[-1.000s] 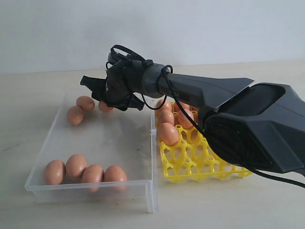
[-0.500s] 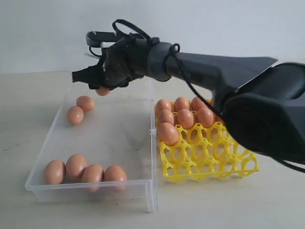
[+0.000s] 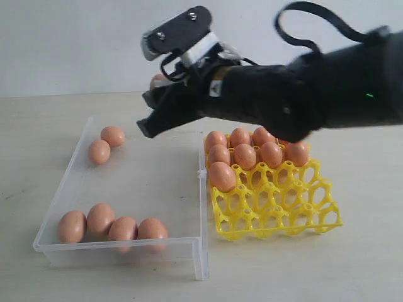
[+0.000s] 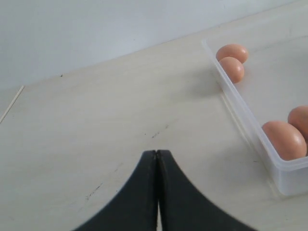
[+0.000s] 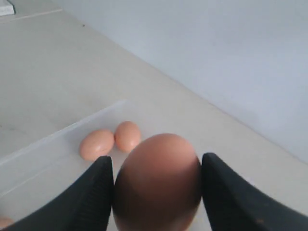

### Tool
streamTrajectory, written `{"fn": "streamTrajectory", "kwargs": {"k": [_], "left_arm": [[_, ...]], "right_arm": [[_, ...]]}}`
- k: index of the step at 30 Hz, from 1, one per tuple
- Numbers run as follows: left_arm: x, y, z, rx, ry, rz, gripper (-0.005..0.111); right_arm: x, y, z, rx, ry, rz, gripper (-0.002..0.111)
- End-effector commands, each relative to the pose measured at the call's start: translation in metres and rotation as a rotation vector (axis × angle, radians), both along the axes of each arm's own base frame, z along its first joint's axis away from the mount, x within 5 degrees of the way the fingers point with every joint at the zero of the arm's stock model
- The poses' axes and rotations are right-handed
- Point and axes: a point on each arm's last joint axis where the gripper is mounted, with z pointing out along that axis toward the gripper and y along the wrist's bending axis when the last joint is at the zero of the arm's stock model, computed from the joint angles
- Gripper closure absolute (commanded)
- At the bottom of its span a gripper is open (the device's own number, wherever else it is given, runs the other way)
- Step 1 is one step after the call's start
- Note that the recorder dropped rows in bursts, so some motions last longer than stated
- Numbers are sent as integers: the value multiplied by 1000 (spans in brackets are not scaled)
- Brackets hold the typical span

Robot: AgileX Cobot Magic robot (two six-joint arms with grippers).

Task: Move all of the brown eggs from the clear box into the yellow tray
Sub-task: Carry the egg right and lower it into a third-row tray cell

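My right gripper (image 5: 155, 161) is shut on a brown egg (image 5: 159, 183), one finger on each side of it. In the exterior view that gripper (image 3: 151, 104) hangs in the air above the back right of the clear box (image 3: 119, 246), and only the top of the held egg (image 3: 157, 79) peeks out behind it. Two brown eggs (image 3: 106, 143) lie at the box's back left and several (image 3: 113, 228) along its front wall. The yellow tray (image 3: 283, 217) stands right of the box with several eggs (image 3: 245, 154) in its back rows. My left gripper (image 4: 157, 153) is shut and holds nothing, over bare table.
The right arm's dark body (image 3: 315, 94) spans the space above the tray. In the left wrist view the box's wall (image 4: 240, 106) runs close by, with eggs (image 4: 232, 60) behind it. A pale wall (image 3: 63, 44) backs the table.
My right gripper has lifted an egg out of the back of the clear box and risen with it, swinging up and a little toward the tray. The other eggs have not moved.
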Motion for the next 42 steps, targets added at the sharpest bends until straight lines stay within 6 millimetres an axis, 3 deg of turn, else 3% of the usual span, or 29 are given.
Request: {"fn": "streamTrajectory", "kwargs": {"k": [1,5,10,24,34,42], "left_arm": [[0,0,2,-5,-16,3,107],[0,0,2,-5,-16,3,107],[0,0,2,-5,-16,3,107],[0,0,2,-5,-16,3,107],[0,0,2,-5,-16,3,107],[0,0,2,-5,-16,3,107]], "right_arm": [[-25,-52,-13,24,-104,-123,108],[-37,-83,-35,97,-58,-237,108],[-41,-100,-57,221,69,-339,108],[-30,-100,-112,172,183,-351,108],[-16,-97,-121,151,158,-392,108],[-16,-98,-128,105,156,-390,106]]}}
